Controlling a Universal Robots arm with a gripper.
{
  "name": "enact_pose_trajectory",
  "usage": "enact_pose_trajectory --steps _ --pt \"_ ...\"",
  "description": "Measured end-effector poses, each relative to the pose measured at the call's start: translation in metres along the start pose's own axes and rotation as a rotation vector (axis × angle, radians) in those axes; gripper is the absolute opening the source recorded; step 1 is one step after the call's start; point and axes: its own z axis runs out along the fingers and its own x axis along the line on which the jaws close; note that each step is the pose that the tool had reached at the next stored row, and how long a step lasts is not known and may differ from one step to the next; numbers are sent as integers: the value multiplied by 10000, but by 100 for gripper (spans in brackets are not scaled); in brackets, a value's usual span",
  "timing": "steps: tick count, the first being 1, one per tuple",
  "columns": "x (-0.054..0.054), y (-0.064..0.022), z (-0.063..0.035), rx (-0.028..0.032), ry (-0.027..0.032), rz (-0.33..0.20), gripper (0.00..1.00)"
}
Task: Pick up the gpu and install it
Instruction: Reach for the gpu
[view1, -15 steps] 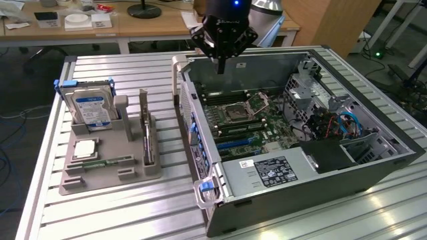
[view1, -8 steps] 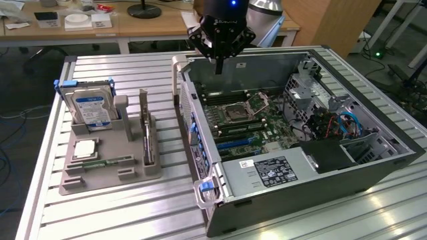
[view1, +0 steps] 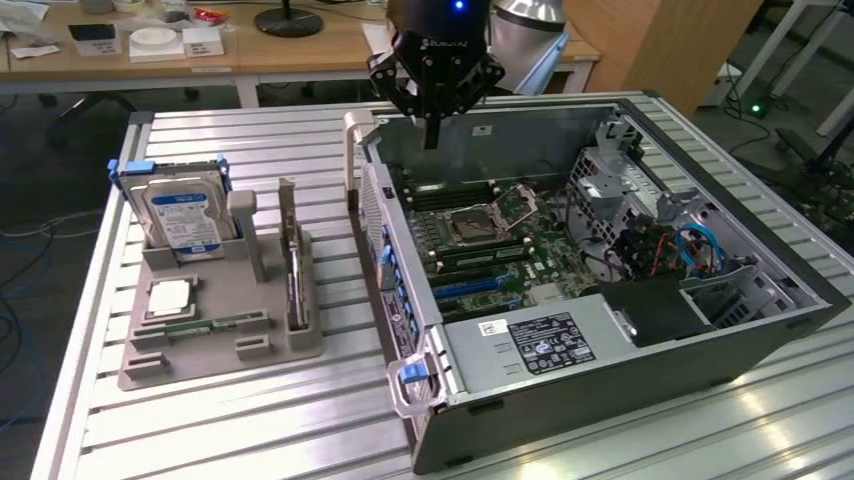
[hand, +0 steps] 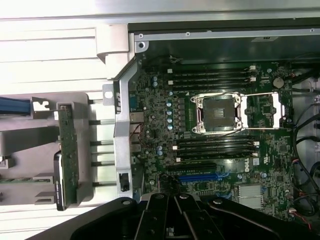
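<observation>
The gpu (view1: 294, 275) stands on edge in a slot of the grey holder (view1: 274, 352), at the exterior view's left of the open computer case (view1: 767, 320). From the wrist view it appears edge-on as a thin green card (hand: 68, 157). My gripper (view1: 430, 138) hangs above the far end of the case, over the motherboard (view1: 514, 250), well away from the gpu. Its fingers are shut together and hold nothing. The wrist view looks down past the shut gripper (hand: 171, 207) onto the board and its blue slot (hand: 200, 176).
The holder also carries a silver hard drive (view1: 184, 215), a processor chip (view1: 170, 298) and a narrow memory stick (view1: 214, 325). Inside the case are the processor socket (view1: 481, 222), the power supply (view1: 534, 345) and cables (view1: 674, 250). A desk (view1: 267, 50) stands behind.
</observation>
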Motion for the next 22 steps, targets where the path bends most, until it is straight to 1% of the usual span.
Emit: enact_pose_trajectory --steps 22 --pt "261 -23 -7 0 0 0 11"
